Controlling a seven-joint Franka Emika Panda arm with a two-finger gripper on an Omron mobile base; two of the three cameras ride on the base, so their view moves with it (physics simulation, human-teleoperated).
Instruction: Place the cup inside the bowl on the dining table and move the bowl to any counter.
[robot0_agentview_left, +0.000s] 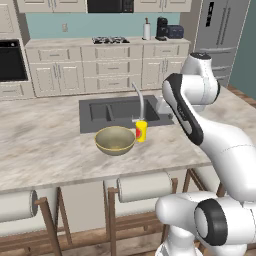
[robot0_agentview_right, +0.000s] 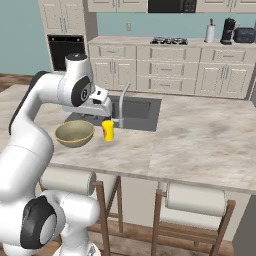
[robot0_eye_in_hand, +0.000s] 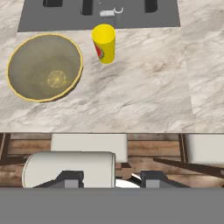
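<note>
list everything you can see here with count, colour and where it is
cup: 1, yellow with red patch, upright on dining table beside bowl
bowl: 1, olive-tan, on dining table before sink
sink: 1, dark grey, inset in table, with curved faucet
stools: at least 2, pale cushions, along table edge
counter: 1, beige, over cream cabinets at teal wall
gripper: 1, dark tips, jaws apart, holding nothing, back from the table edge

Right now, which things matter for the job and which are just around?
Job: cup; bowl; table; counter.
Around: sink; faucet; stools; oven; fridge.
</note>
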